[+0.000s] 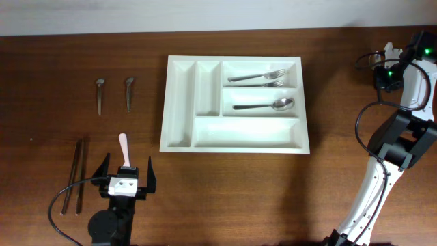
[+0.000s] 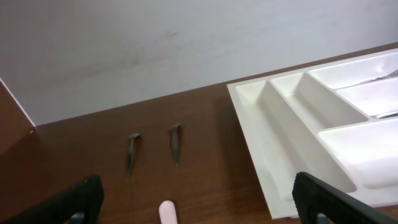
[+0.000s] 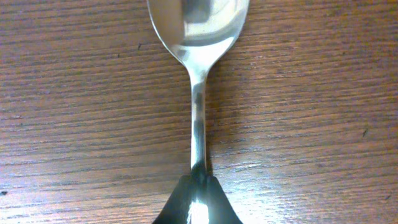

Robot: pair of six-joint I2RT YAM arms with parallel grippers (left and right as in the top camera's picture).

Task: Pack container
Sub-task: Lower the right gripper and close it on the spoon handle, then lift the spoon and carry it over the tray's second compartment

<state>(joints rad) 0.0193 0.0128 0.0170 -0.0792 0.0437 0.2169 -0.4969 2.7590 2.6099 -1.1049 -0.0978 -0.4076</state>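
White plastic cutlery tray (image 1: 246, 131) lies flat on the tabletop (image 1: 225, 205), about mid-width and nearer the far edge than the near one. It has five compartments. Forks (image 1: 268, 75) are in the long one nearest the far edge, and a packed spoon (image 1: 265, 105) is in the long one next to it. The other three show bare.

Right hand (image 3: 196, 202): up by the far right corner. In its wrist view the fingers are together on the handle of a loose spoon (image 3: 198, 93), with the bowl pointing away from the hand. Whether the spoon is off the wood yet, I cannot tell.

Left hand (image 1: 127, 167): toward the near left corner, fingers wide apart and gripping nothing. A pale-handled utensil (image 1: 123, 145) lies on the wood between them.

Handling, judged:
- Tray looks light, stiff and smooth, so a nudge would likely slide it on the wood.
- If it must be moved, take it by the outer rim or a wall — one hand on each short side, kept level so the contents don't shift.
- Loose spoon is thin, hard and slick. A pinch at mid-handle should hold, but it could pivot between the fingers.
- Best lowered flat into the packed spoon's compartment.
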